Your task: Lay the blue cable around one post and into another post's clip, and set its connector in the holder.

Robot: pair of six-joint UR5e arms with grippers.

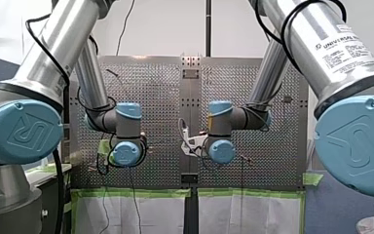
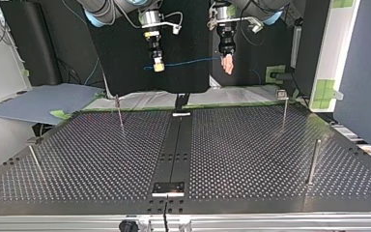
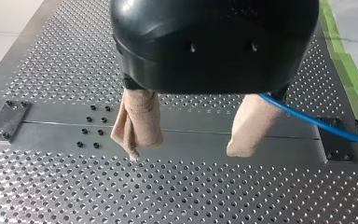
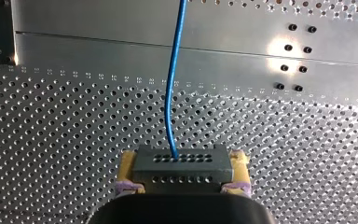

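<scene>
My right gripper (image 4: 182,186) is shut on the dark connector block (image 4: 182,168), its yellow pads (image 4: 129,167) pressed to both sides. The blue cable (image 4: 170,93) leaves the block and runs ahead over the perforated table (image 4: 51,140). In the top view the blue cable (image 2: 188,62) hangs high above the table between my right gripper (image 2: 158,66) and my left gripper (image 2: 228,65). My left gripper (image 3: 185,153) stands open with beige pads (image 3: 137,123). The blue cable (image 3: 317,122) passes beside one of its fingers, and nothing lies between them.
Thin posts stand on the table at the top view's far left (image 2: 120,112), far right (image 2: 284,107), near right (image 2: 313,162) and near left (image 2: 35,159). A small metal plate (image 2: 169,187) sits on the centre strip near that view's bottom edge. Green tape (image 3: 349,79) lines the table's edge.
</scene>
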